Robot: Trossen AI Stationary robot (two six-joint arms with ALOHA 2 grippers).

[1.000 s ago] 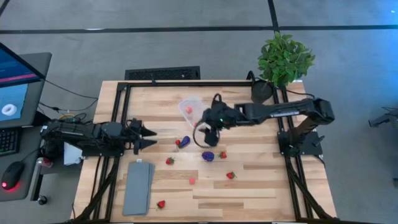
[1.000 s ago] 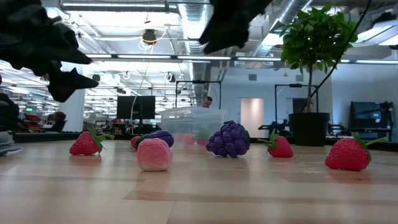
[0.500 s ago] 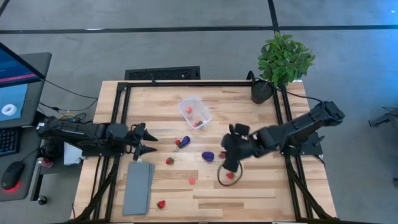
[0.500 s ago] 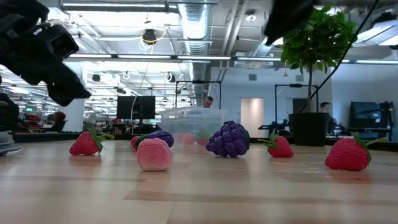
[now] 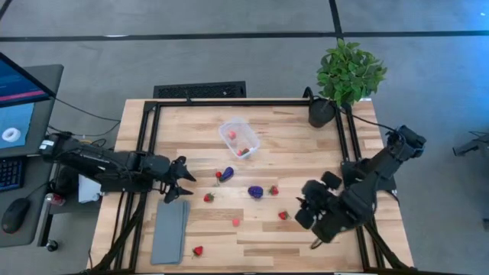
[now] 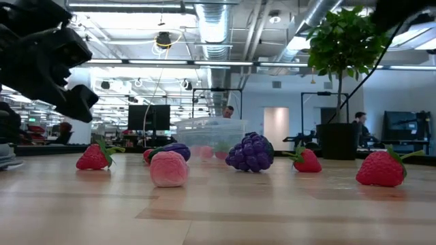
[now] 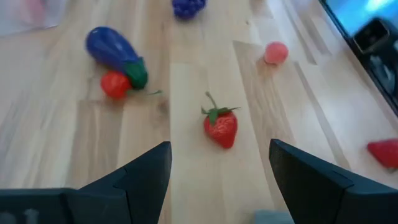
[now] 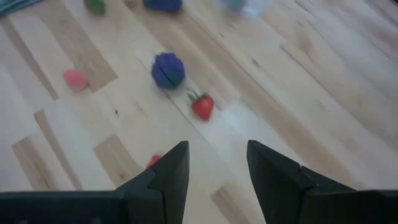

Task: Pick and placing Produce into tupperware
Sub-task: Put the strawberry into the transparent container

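Note:
The tupperware [image 5: 240, 138], a small clear tub, stands at the table's far middle with a pink and a red piece inside. The produce lies loose on the wood: an eggplant [image 5: 227, 173], a grape cluster [image 5: 255, 192], strawberries [image 5: 208, 198] [image 5: 273, 190] [image 5: 283, 215] [image 5: 198, 250] and a pink piece [image 5: 236, 222]. At the left my left gripper [image 5: 182, 186] is open, and a strawberry [image 7: 221, 127] lies just ahead of its fingers. My right gripper [image 5: 302, 214] hangs open over the near right, above the table, with the grapes [image 8: 168, 70] and a strawberry [image 8: 203, 107] ahead of it.
A flat grey slab [image 5: 170, 229] lies at the near left, beside my left gripper. A potted plant [image 5: 348, 72] stands at the far right corner. A black frame [image 5: 229, 101] runs round the table's edges. Bare wood lies between the tub and the loose pieces.
My right gripper has swung from above the tupperware toward the table's near right and rolled as it went, leaving the tub uncovered. My left gripper has moved a little toward the near edge, tipped downward and rolled. The produce has stayed where it was.

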